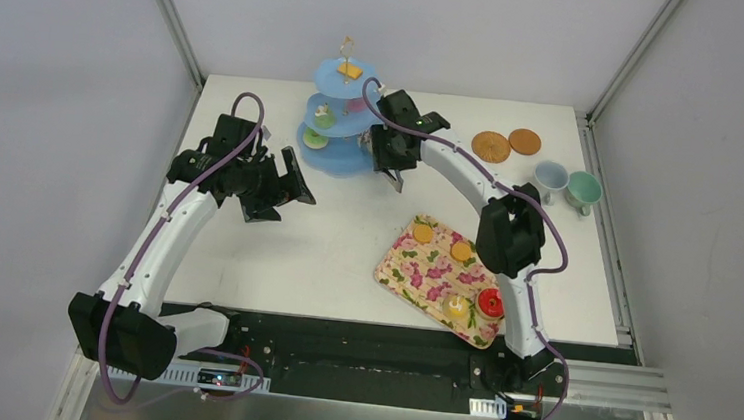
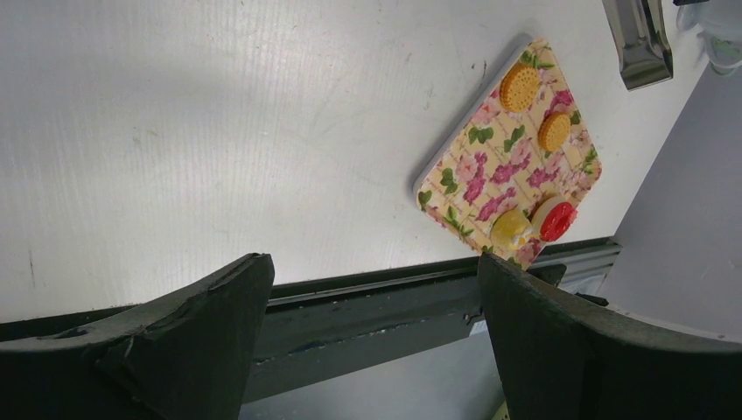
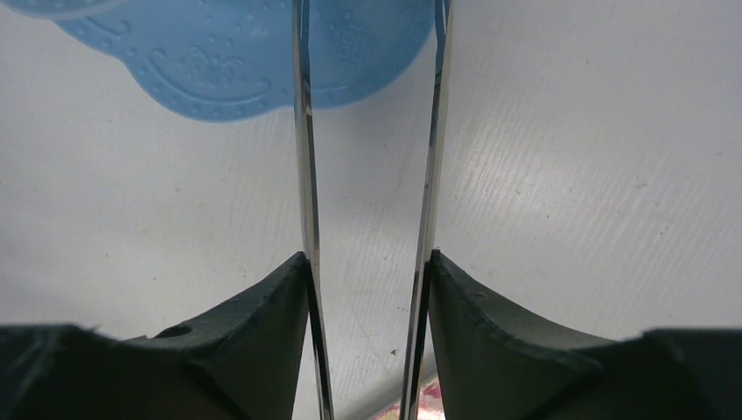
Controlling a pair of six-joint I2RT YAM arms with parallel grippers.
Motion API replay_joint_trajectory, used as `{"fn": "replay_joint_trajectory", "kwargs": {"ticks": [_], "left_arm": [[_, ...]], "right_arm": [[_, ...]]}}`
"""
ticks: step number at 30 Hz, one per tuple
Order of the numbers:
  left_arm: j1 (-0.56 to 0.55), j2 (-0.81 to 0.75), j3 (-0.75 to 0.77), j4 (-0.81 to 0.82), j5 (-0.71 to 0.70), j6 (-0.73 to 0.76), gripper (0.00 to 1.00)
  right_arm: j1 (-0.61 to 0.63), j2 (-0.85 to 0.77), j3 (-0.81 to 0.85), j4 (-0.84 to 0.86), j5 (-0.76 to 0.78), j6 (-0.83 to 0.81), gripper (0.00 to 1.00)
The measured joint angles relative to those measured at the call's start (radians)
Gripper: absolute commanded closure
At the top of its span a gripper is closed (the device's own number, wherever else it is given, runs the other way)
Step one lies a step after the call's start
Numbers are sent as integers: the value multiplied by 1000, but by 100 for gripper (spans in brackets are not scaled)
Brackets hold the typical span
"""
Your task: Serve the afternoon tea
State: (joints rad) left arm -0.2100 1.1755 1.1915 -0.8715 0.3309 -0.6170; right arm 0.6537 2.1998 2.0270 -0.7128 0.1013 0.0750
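TEA SERVICE UNDER WAY: The right claw, pressed onto a pair of slim metal tongs whose blades stand apart with nothing between them, hangs just beside the bottom plate of a pale-blue three-tier plastic cake stand at the far side of the white surface. The sweets not yet served lie on the near side of that claw, toward the robot's right. They are two round orange toy biscuits at the far end of a flowered rectangular tray, and a small yellow toy cupcake and a red iced ring donut at its near end. The tray's long axis runs diagonally, far-left to near-right, so the far biscuit is the closest sweet to the tong tips. The left claw, spread wide and empty, hovers well to the left of the tray. The right arm looks the nearer and better placed for the next pick. A few sweets sit on the stand's tiers.
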Motion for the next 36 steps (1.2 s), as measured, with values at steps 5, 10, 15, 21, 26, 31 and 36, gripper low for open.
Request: {"fn": "replay_joint_trajectory", "kwargs": {"ticks": [5,10,15,21,26,31,36], "left_arm": [[0,-2,0,3,0,0,9],[0,-2,0,14,1,-1,9],[0,-4,-16,46,5,-14,9],[0,0,-66,105,34,-40,9],[0,27,-92,172,66,-64,9],[0,69,-115,225,89,-87,10],[0,79,-122,253,99,-101,9]], "right_arm": [[0,-13,0,-14,0,2,47],[6,-71,-10,-53,-1,3,48],[18,-287,-208,-66,3,2,48],[23,-675,-457,-143,5,37,51],[22,-935,-571,-257,5,134,51],[16,-1064,-626,-457,16,276,52],[9,-1075,-647,-582,15,371,52]]}}
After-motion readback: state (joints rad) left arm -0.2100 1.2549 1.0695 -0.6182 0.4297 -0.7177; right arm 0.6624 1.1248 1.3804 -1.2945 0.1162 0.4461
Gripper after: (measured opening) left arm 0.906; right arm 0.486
